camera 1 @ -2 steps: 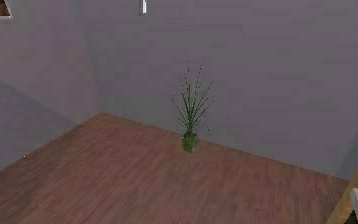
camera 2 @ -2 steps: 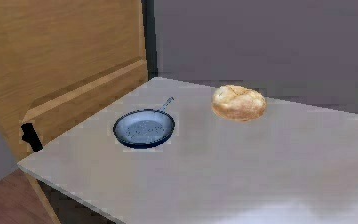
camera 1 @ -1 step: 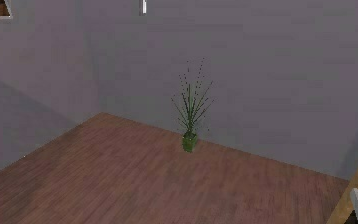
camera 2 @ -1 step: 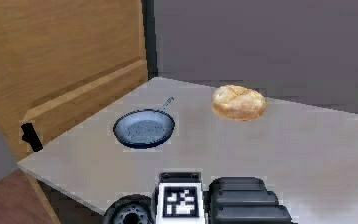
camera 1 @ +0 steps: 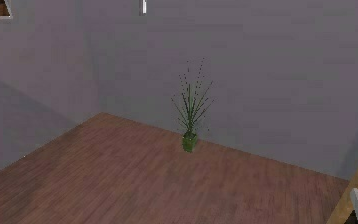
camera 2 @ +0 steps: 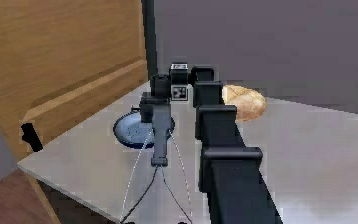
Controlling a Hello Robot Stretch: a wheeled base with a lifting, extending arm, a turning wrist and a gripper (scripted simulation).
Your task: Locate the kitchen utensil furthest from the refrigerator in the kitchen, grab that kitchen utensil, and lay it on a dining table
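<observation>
One blue round bowl (camera 2: 127, 131) on pale table (camera 2: 307, 150) nr fingers (camera 2: 139, 186); hold status unclear

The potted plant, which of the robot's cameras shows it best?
The forward view: the potted plant stands whole on the wooden floor near the wall corner. The arm side view looks instead onto a pale tabletop with a blue bowl and a bread loaf.

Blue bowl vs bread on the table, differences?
Colour: the bowl is blue, the bread golden brown. Shape: the bowl is a hollow dish, the bread a solid rounded lump. In the arm side view the bowl lies left of the arm, the bread right of it. Both rest on the pale table.
</observation>
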